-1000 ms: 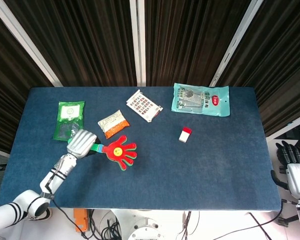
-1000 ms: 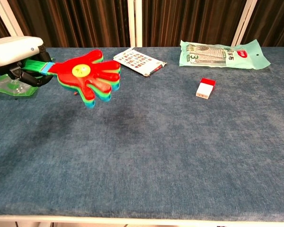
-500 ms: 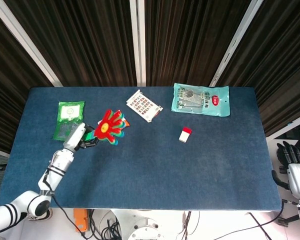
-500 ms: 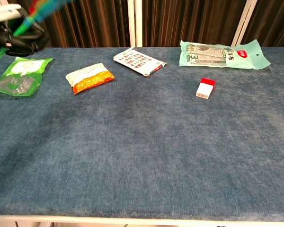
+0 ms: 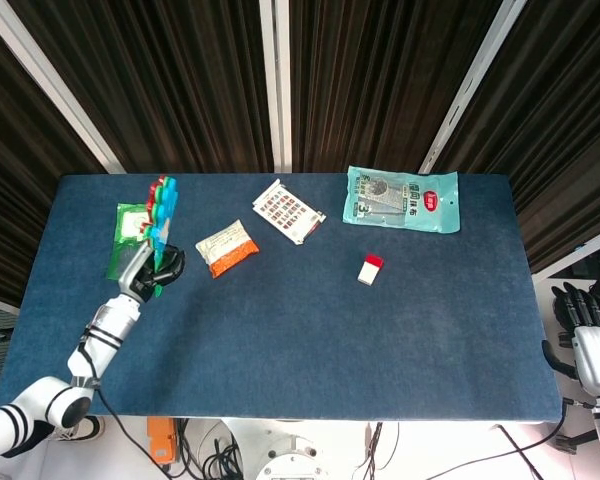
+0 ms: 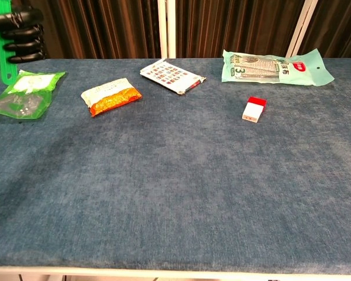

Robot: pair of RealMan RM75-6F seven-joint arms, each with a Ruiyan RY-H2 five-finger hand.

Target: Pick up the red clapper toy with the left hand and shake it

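My left hand (image 5: 150,268) grips the green handle (image 6: 4,52) of the red clapper toy (image 5: 161,208) above the table's left side. The toy stands edge-on and points up and away from me, over the green packet. In the chest view only the handle and my dark curled fingers (image 6: 22,42) show at the top left; the toy's hand-shaped end is out of frame there. My right hand (image 5: 585,318) hangs off the table's right edge, away from everything; its fingers point forward and nothing is in it.
A green packet (image 5: 135,238) lies under the toy. An orange-and-white snack bag (image 5: 227,248), a printed card pack (image 5: 288,211), a teal pouch (image 5: 402,199) and a small red-and-white box (image 5: 370,268) lie on the blue table (image 5: 330,340).
The left hand has swung the clapper from low and pointing right, up and over to the left, so it now stands nearly upright above the green packet. The right hand has not moved.
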